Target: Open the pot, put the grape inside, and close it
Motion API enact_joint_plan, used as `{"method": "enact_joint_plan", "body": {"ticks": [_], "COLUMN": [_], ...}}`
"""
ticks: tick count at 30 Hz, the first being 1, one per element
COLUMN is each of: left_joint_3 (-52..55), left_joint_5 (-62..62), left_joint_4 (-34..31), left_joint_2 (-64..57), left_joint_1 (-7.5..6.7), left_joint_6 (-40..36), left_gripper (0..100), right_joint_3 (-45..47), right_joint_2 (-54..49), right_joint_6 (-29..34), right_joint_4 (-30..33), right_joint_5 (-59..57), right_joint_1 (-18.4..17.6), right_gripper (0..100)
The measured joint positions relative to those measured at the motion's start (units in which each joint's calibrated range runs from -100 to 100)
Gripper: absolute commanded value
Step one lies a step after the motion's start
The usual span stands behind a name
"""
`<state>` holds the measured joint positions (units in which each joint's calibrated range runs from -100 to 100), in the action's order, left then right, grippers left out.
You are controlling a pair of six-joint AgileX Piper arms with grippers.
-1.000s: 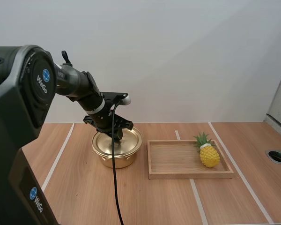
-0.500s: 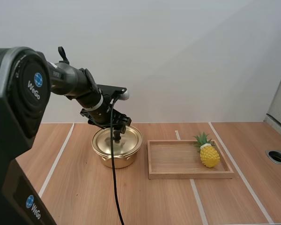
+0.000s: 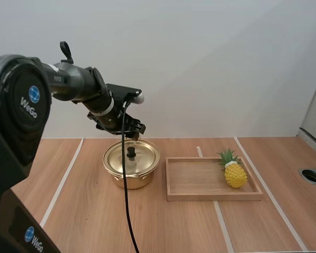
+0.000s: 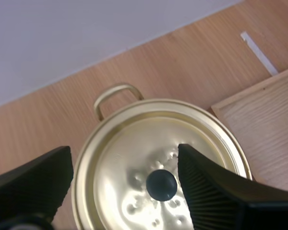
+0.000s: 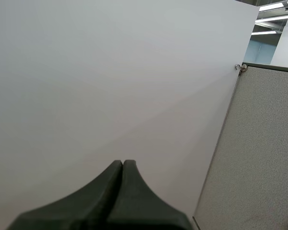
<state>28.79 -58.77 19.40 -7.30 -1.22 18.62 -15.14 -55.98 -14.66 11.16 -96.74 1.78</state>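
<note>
A gold pot [image 3: 130,169] stands on the wooden table with its lid [image 3: 131,157] on; the black knob [image 3: 131,153] is free. My left gripper [image 3: 131,135] hangs just above and behind the pot. In the left wrist view it [image 4: 125,151] is open, its fingers [image 4: 216,191] spread wide over the lid [image 4: 129,163], the knob [image 4: 161,185] below the gap and nothing held. A yellow toy pineapple [image 3: 235,174] lies in the wooden tray [image 3: 195,180]. My right gripper [image 5: 123,165] is shut on nothing, facing a white wall.
The tray sits right of the pot, its corner [image 4: 264,124] close to the pot's rim. A pot handle [image 4: 116,93] points toward the back wall. White tape lines [image 3: 63,179] cross the table. A round hole [image 3: 312,175] is at the table's right edge.
My left gripper has risen off the lid knob and drawn back toward the wall. The lid has stayed on the pot, and the knob now shows.
</note>
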Motion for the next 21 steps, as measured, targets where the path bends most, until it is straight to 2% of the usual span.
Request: {"method": "enact_joint_plan", "body": {"ticks": [4, 5, 6, 8, 9, 14, 21], "left_joint_3": [-8.7, -11.27, -13.93, -19.45, -21.76, -32.86, -37.81], "left_joint_5": [2.91, 4.65, 5.83, 9.24, 10.37, 17.0, 18.47], "left_joint_4": [-0.35, -0.35, -0.39, -0.6, -0.6, -1.13, -2.73], "left_joint_2": [-5.4, -6.97, -8.22, -11.09, -12.42, -18.02, -27.93], "left_joint_1": [0.0, 0.0, 0.0, 0.0, 0.0, 0.0, 0.0], "left_joint_6": [0.0, 0.0, 0.0, -0.09, -0.2, -3.36, -11.13], "left_gripper": [100, 94, 75, 28, 0, 1, 1], "right_joint_3": [0.0, 0.0, 0.0, 0.0, 0.0, 0.0, 0.0], "right_joint_2": [0.0, 0.0, 0.0, 0.0, 0.0, 0.0, 0.0], "right_joint_6": [0.0, 0.0, 0.0, 0.0, 0.0, 0.0, 0.0], "right_joint_4": [0.0, 0.0, 0.0, 0.0, 0.0, 0.0, -0.78], "right_joint_5": [0.0, 0.0, 0.0, 0.0, 0.0, 0.0, 0.82], "right_joint_1": [0.0, 0.0, 0.0, 0.0, 0.0, 0.0, 0.0], "right_gripper": [0, 0, 0, 0, 0, 0, 0]}}
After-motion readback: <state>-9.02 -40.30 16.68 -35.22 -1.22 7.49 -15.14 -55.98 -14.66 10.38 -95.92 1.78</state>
